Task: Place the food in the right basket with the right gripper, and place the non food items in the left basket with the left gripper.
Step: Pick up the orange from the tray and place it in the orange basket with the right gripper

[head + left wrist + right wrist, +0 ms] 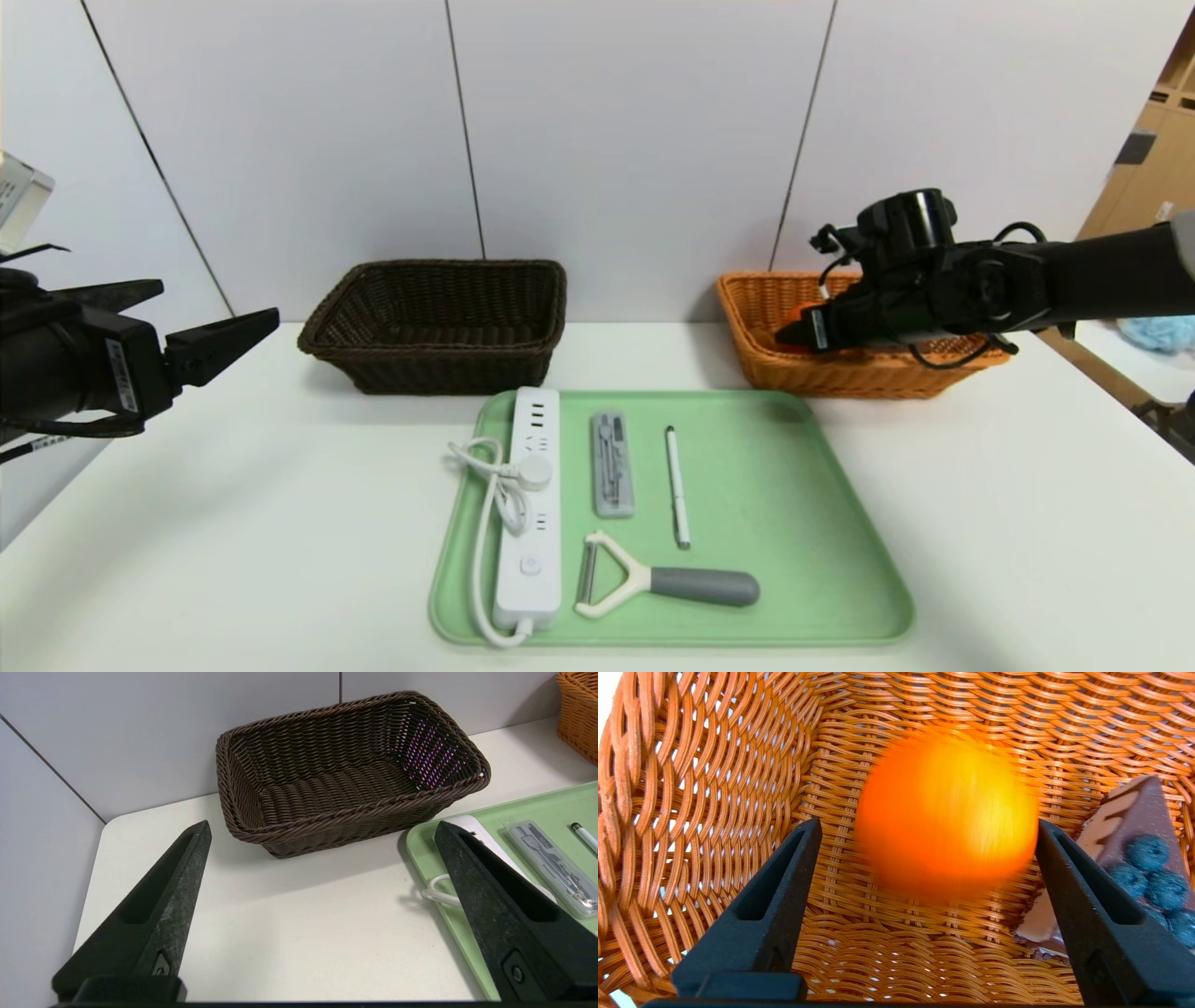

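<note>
The orange [945, 812] sat blurred between the spread fingers of the right gripper [924, 835], inside the orange basket [714, 788], and no finger visibly touched it. Beside it in that basket lay the cake slice [1125, 858]. So both foods looked delivered, or nearly so.

In front of the baskets, the green tray [794, 523] held the power strip [534, 504], the grey case [612, 465], the pen [677, 485] and the peeler [667, 583]. The dark basket [439, 322], left of the orange one, held nothing. The left gripper [201, 327] hovered well left of the dark basket, fingers wide apart and holding nothing.

Risks, as I judged them: the orange might roll into the cake. On the tray, the strip's coiled cord could snag or drag neighbours when lifted, and the thin pen and flat case could slip from pointed fingers.
</note>
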`<state>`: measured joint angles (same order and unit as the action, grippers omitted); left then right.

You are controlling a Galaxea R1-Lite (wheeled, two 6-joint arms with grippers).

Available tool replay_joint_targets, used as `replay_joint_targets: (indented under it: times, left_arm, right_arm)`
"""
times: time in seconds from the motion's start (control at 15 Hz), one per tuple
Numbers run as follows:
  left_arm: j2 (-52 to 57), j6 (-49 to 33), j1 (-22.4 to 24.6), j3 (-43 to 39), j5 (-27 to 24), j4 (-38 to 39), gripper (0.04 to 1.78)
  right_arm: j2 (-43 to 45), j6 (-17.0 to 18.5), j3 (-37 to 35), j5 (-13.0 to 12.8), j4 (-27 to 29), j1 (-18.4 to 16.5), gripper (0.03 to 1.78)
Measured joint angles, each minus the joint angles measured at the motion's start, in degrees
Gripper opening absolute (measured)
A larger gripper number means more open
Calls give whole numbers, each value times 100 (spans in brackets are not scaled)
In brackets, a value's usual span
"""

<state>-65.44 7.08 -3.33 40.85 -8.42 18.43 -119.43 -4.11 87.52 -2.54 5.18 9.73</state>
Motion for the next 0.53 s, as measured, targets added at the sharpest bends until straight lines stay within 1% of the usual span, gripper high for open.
replay_joint_targets:
  times: [0.2, 0.27, 0.33, 0.4, 0.53]
  left_arm:
    - [-5, -1, 0, 0, 2, 0, 169]
    - [-5, -4, 0, 0, 0, 0, 169]
    - [-7, -6, 0, 0, -4, 0, 169]
    - [-10, 5, 0, 0, -6, 0, 169]
    - [-18, 2, 0, 7, -15, 2, 169]
  right_arm:
    - [300, 9, 24, 6, -12, 68, 160]
    - [496, 65, 27, 6, -11, 138, 161]
    - [752, 194, 24, 6, -11, 269, 162]
    - [1014, 371, 29, 6, -12, 460, 163]
    - [1525, 661, 51, 6, -15, 1058, 165]
